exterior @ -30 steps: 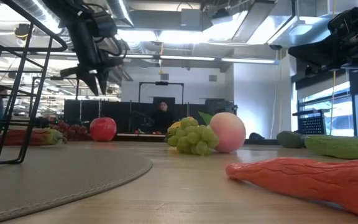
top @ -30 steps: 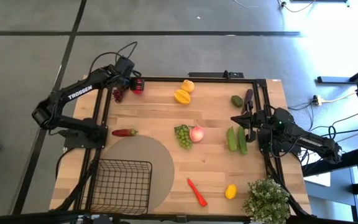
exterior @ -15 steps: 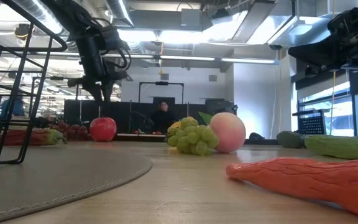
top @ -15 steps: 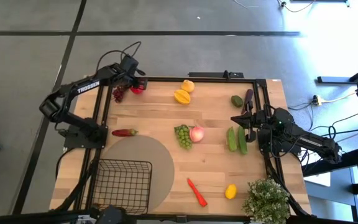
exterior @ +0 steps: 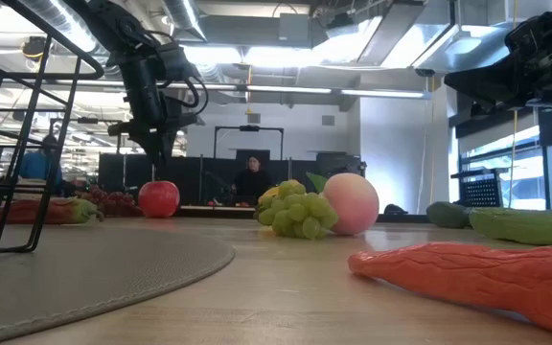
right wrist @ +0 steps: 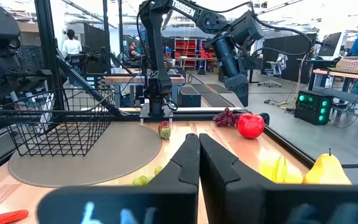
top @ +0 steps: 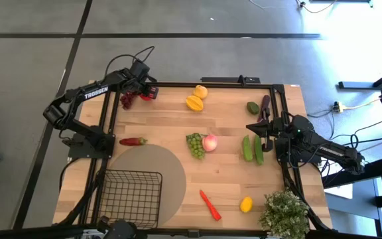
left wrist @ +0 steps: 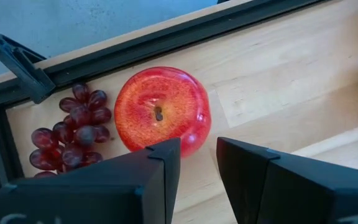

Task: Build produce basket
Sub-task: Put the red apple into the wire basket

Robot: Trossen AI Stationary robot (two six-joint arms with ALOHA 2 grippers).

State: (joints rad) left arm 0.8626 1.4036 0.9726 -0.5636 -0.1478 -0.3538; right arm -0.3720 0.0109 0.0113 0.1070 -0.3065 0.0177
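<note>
- My left gripper (left wrist: pixel 196 163) hangs above the round red toy apple (left wrist: pixel 162 111) at the wooden table's (top: pixel 171 123) eleven o'clock corner, jaws a little apart, empty.
- Dark purple grapes (left wrist: pixel 70 128) touch the apple's side.
- The square black wire-mesh basket (top: pixel 132 198) sits on a round tan mat (top: pixel 144 164) toward seven o'clock, well apart from the apple.
- My right gripper (right wrist: pixel 198 153) waits at three o'clock, fingers pressed together, empty.

- The left tool (top: pixel 149 91) hangs over the red apple (top: pixel 150 95) at the table's (top: pixel 164 126) far left corner, beside dark grapes (top: pixel 126 100).
- The basket (top: pixel 133 190) sits on the round tan mat (top: pixel 171 166).
- The right tool (top: pixel 256 129) rests near two cucumbers (top: pixel 253 148).
</note>
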